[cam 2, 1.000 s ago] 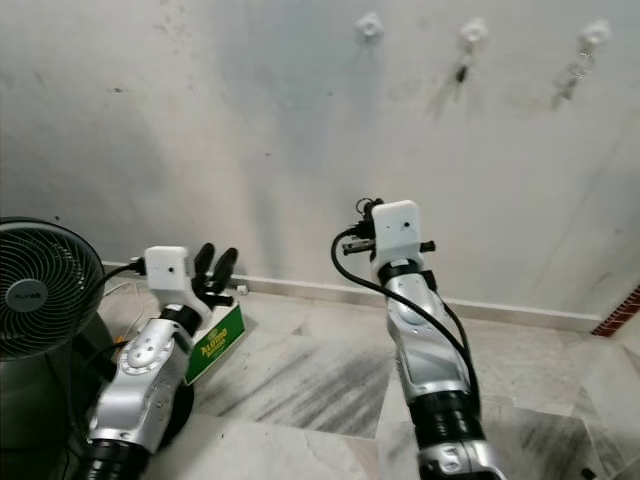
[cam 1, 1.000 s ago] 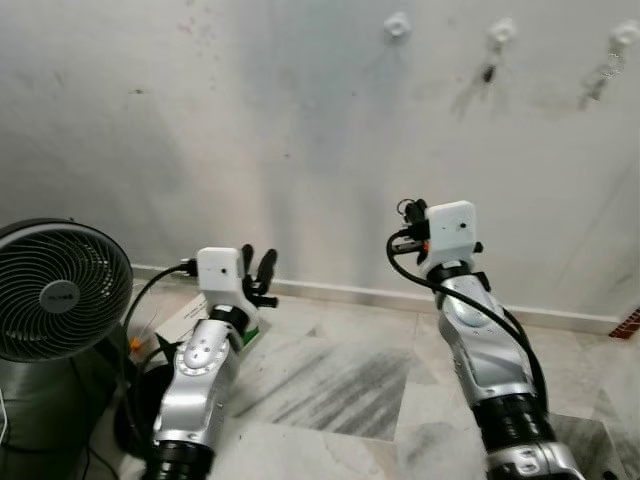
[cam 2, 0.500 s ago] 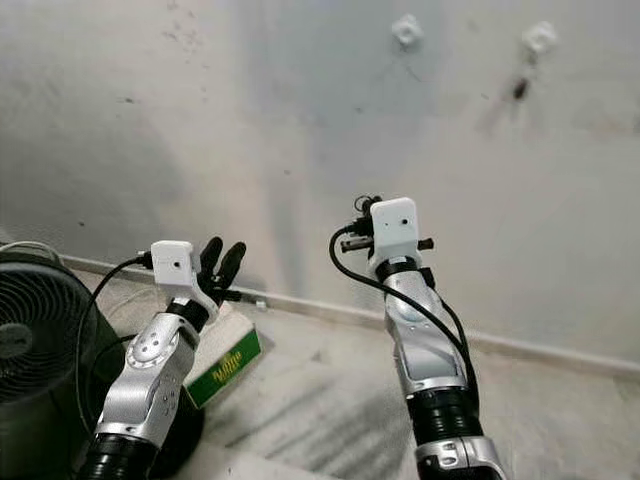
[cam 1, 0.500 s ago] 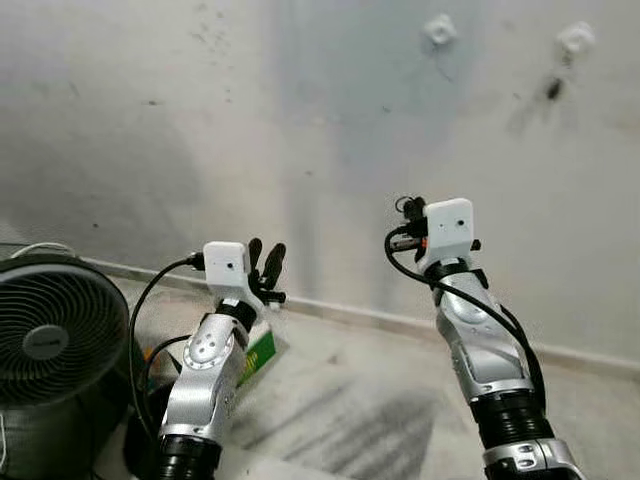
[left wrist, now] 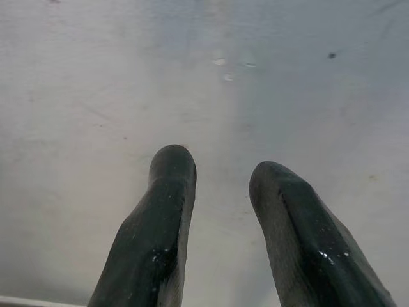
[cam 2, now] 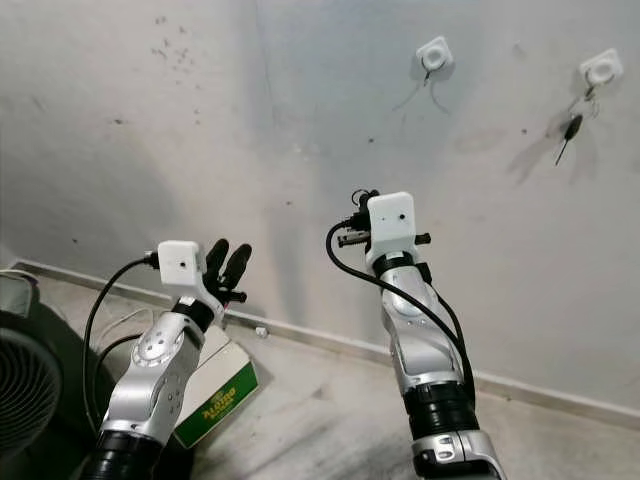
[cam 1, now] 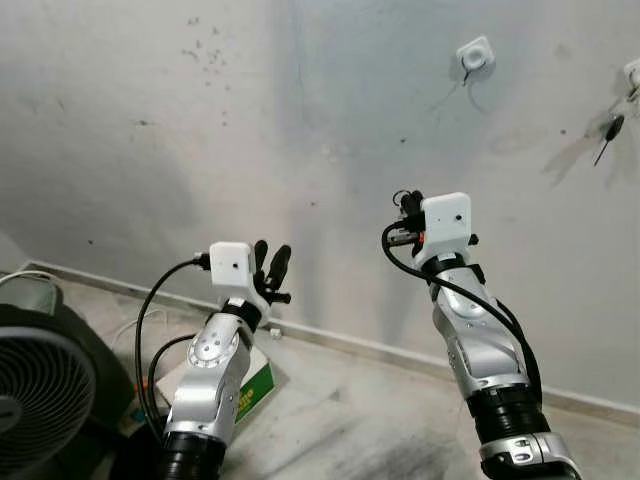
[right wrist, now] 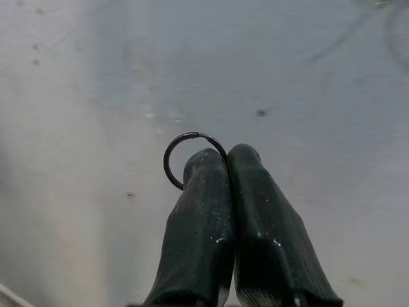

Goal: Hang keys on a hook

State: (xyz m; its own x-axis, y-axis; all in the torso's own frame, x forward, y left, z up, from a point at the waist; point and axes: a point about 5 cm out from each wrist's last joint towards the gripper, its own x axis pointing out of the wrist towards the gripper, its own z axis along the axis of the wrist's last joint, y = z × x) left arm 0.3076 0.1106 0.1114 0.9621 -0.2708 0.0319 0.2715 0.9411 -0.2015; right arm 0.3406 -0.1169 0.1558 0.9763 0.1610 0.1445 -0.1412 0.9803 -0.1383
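Observation:
A white hook point(cam 1: 476, 55) sits high on the grey wall, above and right of my right arm. A second hook point(cam 2: 600, 68) further right carries a dark key point(cam 2: 570, 128). My right gripper point(right wrist: 225, 157) is shut on a thin black key ring point(right wrist: 192, 134), which sticks out beside its fingertips and points at the bare wall. The keys themselves are hidden. Its white wrist housing point(cam 1: 445, 218) is raised at chest height. My left gripper point(left wrist: 220, 169) is open and holds nothing, also facing the wall, lower on the left point(cam 1: 270, 262).
A black fan point(cam 1: 40, 385) stands on the floor at the lower left with cables beside it. A green and white box point(cam 1: 255, 385) lies by the skirting under my left arm. The marble floor meets the wall just ahead.
The whole picture has shifted: the camera has moved nearer the wall and turned, so the hooks sit lower and larger and the fan has slid out to the left. Both arms keep their pose.

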